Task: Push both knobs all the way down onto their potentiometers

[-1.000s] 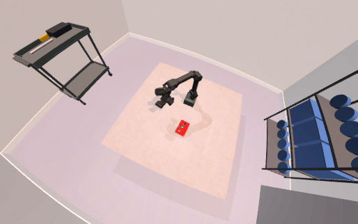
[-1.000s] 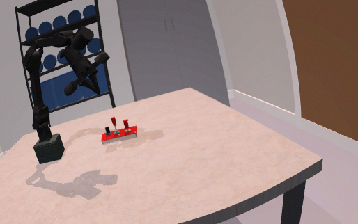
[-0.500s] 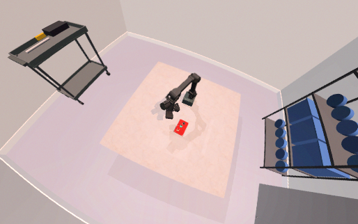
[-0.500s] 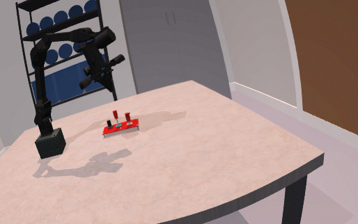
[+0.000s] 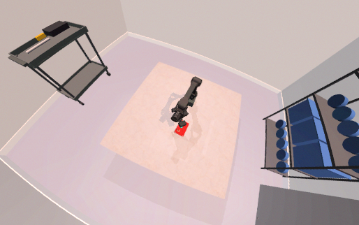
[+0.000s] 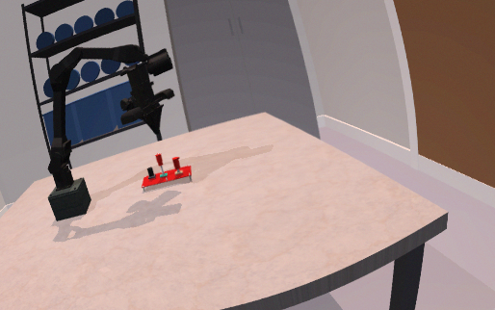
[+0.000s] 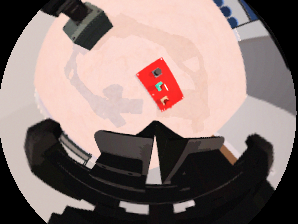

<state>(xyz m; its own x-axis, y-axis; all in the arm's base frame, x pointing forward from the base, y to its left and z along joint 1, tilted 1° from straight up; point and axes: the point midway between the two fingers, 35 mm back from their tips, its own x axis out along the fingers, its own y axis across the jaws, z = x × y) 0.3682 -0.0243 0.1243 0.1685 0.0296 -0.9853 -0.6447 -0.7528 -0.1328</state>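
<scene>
The red circuit board (image 5: 181, 132) (image 6: 169, 179) (image 7: 173, 94) stands on short legs on the table. In the exterior view a red knob (image 6: 159, 160) stands high on a thin shaft over the teal potentiometer (image 6: 164, 175) (image 7: 159, 87) in the middle. Another red knob (image 6: 176, 164) (image 7: 165, 101) stands above the beige potentiometer (image 6: 178, 172) at one end, lower than the first. A black knob (image 6: 150, 172) (image 7: 157, 72) sits low at the other end. My gripper (image 6: 160, 139) (image 7: 154, 123) is shut and empty. It points down above the knobs, touching nothing; its exact sideways offset is unclear.
The arm's base (image 6: 69, 199) (image 7: 87, 29) stands on the table (image 5: 140, 129) (image 6: 289, 217) to the left of the board in the exterior view. A trolley (image 5: 84, 78) and a shelf with blue bins (image 5: 307, 129) stand beyond the table.
</scene>
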